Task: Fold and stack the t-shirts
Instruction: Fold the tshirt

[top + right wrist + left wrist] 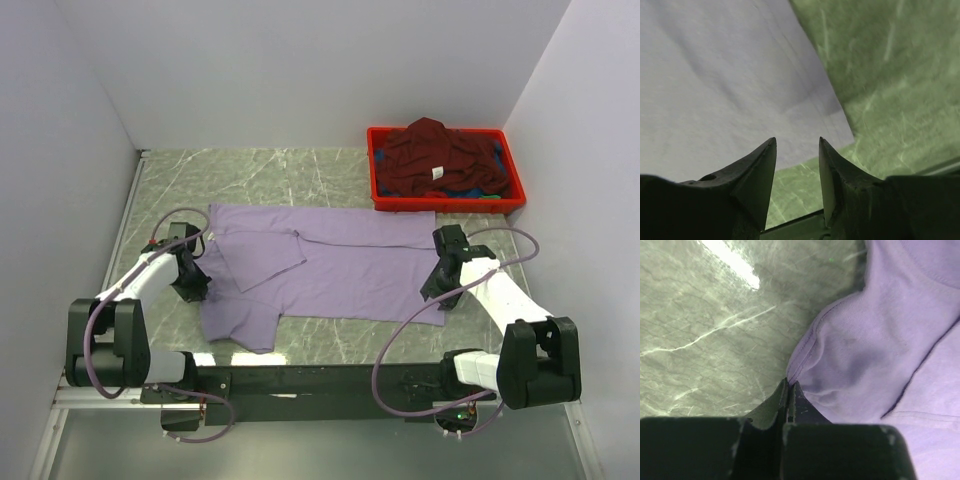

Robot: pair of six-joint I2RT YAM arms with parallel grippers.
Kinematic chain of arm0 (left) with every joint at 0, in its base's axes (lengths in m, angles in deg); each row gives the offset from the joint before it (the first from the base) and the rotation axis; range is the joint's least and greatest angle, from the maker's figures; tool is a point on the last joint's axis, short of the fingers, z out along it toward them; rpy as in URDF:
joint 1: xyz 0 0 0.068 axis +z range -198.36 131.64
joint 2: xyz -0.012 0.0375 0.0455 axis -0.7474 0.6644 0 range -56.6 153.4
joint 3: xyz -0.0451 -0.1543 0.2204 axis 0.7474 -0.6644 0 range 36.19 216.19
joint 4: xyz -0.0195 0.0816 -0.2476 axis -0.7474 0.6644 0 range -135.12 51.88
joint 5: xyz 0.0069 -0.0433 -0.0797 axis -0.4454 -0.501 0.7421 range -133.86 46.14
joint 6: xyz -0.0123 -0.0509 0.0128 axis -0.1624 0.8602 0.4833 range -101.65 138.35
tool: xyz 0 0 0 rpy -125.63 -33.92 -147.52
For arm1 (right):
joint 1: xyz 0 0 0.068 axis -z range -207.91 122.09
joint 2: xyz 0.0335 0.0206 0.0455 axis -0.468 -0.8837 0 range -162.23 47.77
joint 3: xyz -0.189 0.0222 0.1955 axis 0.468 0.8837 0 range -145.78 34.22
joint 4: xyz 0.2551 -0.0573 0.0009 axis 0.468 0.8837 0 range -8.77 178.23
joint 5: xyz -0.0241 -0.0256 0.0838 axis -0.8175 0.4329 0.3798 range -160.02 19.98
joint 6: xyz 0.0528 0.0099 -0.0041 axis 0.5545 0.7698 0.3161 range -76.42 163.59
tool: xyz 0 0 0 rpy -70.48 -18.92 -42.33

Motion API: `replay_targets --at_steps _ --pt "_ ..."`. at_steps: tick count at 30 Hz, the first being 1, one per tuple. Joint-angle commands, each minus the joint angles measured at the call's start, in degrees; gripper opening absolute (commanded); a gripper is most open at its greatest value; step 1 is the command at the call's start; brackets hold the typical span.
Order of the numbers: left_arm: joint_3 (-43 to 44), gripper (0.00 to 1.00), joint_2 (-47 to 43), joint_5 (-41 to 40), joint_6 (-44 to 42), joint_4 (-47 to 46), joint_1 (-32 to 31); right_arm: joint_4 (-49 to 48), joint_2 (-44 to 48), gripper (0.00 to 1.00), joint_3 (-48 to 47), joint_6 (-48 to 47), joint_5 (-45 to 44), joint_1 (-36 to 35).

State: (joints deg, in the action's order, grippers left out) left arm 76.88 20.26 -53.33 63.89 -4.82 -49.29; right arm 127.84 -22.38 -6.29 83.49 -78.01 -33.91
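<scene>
Surface: we see one green-grey veined table (pixel 300 170); its bare stone shows to the left of the left pincer (pixel 193 287) and between the jaws of the right pincer (pixel 432 288).
Cloth: we find the lavender t-shirt (pixel 345 268) spread flat on the stone between the two pincers. The collar edge meets the left pincer's tips, and a corner lies just ahead of the right pincer.
Box: we place the red crate (pixel 447 204) beyond the right pincer, just beside the shirt's far edge.
</scene>
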Motion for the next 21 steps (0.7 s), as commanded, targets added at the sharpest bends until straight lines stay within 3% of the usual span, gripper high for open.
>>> replay_targets --at_steps 1,10,21 --pt "-0.26 0.00 -3.11 -2.30 0.43 -1.36 0.05 4.28 1.85 0.45 -1.07 4.83 -1.69 1.25" --pt "-0.43 0.01 -4.35 -2.39 0.52 -1.45 0.14 0.33 3.52 0.43 8.08 6.24 5.88 12.23" --pt "-0.08 0.00 -3.56 -1.60 0.08 -1.53 0.14 -2.84 4.93 0.42 11.06 8.08 5.97 13.73"
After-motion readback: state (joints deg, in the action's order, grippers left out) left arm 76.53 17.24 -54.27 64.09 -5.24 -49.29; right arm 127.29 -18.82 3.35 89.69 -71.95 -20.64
